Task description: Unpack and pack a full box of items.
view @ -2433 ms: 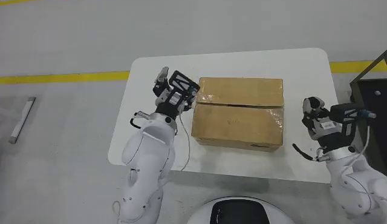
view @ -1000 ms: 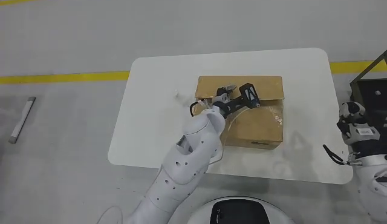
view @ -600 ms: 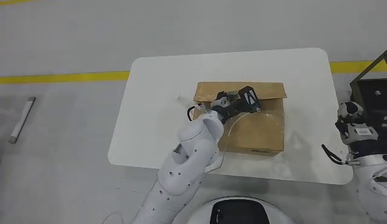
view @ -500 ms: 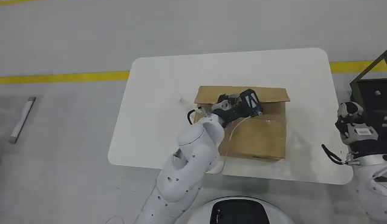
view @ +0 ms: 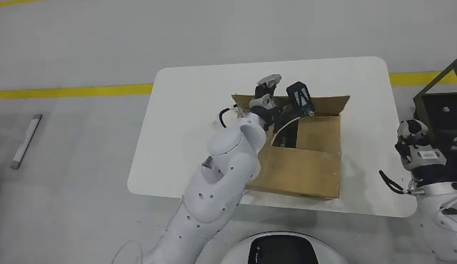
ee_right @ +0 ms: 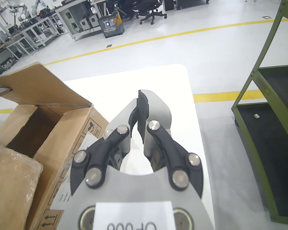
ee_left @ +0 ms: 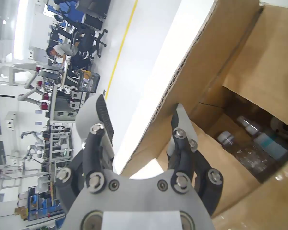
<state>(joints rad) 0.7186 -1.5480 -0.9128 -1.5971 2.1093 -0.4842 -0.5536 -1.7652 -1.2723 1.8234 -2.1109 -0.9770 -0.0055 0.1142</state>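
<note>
A brown cardboard box [view: 300, 171] stands on the white table [view: 178, 128]. Its far flap [ee_left: 206, 56] is raised, and its near flap [ee_right: 12, 168] lies flat under clear tape. My left gripper [view: 275, 93] is open at the far flap's edge [ee_left: 139, 104], one finger outside the flap and the other inside it. Clear bottles with white caps [ee_left: 242, 140] lie in the box's dark inside. My right gripper [ee_right: 140, 101] is shut on nothing and hangs over the table's right edge [view: 410, 132], beside the box [ee_right: 62, 130].
A green cart with dark shelves [ee_right: 266, 111] stands just off the table's right end [view: 435, 114]. Bare table top lies left of the box and along the far edge. Yellow floor lines run behind the table.
My left arm swung from the box's left side over its top and lifted the far flap open. The box slid slightly right. My right arm drew back to the table's right edge.
</note>
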